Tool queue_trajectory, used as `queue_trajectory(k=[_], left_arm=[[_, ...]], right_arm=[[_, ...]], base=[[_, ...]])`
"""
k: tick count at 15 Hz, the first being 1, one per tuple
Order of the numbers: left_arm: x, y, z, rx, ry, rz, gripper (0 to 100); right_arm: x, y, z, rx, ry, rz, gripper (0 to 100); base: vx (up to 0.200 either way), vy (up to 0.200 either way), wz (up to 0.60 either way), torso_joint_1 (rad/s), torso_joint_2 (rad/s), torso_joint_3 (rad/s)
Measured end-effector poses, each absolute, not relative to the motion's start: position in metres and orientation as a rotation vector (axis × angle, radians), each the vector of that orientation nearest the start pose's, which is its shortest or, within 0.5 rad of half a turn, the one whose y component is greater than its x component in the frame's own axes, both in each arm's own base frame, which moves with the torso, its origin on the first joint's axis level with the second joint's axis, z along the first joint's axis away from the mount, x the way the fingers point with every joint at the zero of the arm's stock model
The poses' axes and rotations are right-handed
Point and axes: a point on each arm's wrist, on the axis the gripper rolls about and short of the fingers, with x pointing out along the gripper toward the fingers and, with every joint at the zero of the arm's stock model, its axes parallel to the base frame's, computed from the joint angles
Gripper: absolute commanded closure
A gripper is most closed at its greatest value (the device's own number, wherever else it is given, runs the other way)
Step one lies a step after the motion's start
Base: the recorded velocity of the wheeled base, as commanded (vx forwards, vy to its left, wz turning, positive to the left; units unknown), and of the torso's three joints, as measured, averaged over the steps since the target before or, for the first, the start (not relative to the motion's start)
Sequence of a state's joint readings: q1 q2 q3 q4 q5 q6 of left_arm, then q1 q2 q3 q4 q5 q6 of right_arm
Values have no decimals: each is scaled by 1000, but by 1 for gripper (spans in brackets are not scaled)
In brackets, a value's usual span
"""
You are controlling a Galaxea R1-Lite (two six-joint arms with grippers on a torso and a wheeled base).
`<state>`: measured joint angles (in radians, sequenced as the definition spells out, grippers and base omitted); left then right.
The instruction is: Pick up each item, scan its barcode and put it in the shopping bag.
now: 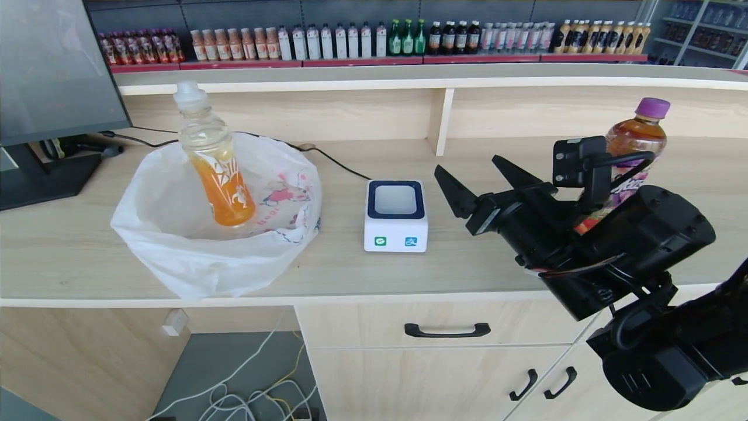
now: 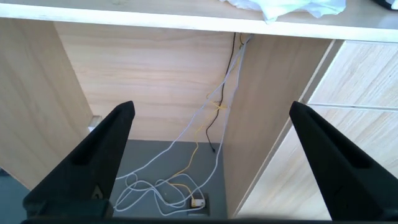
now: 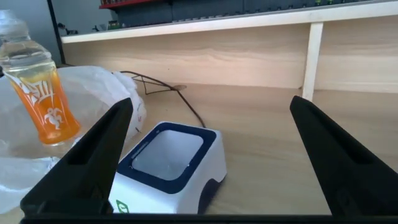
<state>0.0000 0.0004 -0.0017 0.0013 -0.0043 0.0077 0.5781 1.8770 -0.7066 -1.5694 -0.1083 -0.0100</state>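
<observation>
An orange drink bottle (image 1: 214,165) with a white cap stands tilted inside the white shopping bag (image 1: 193,257) on the counter's left; the right wrist view shows the orange bottle (image 3: 38,93) too. The white barcode scanner (image 1: 395,215) sits mid-counter, also visible as the scanner (image 3: 166,167) close to my right arm. A tea bottle (image 1: 636,137) with a purple cap stands at the right, partly hidden behind my right arm. My right gripper (image 1: 480,185) hovers open and empty just right of the scanner. My left gripper (image 2: 211,162) hangs open in front of the counter edge, holding nothing.
A monitor (image 1: 55,70) on a black stand occupies the far left of the counter. A black cable (image 1: 333,161) runs behind the bag and scanner. A raised shelf with a divider (image 1: 441,120) backs the counter. Drawers with black handles (image 1: 447,332) lie below, and loose cables (image 2: 180,186) on the floor.
</observation>
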Motion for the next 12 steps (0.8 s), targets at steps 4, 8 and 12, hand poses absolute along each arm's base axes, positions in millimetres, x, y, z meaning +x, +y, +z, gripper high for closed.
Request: queue_trajectory(k=[4, 8, 12], left_arm=[[-23, 0, 76, 8, 0, -4, 0], [-23, 0, 76, 8, 0, -4, 0], [-23, 0, 76, 8, 0, -4, 0]], right_arm=[[268, 172, 195, 125, -379, 462, 0], [252, 168, 192, 118, -350, 479, 0], [211, 164, 180, 98, -278, 553, 0]], base=[[0, -200, 0, 1, 1, 4], [0, -200, 0, -1, 0, 6], [0, -200, 0, 4, 1, 4]])
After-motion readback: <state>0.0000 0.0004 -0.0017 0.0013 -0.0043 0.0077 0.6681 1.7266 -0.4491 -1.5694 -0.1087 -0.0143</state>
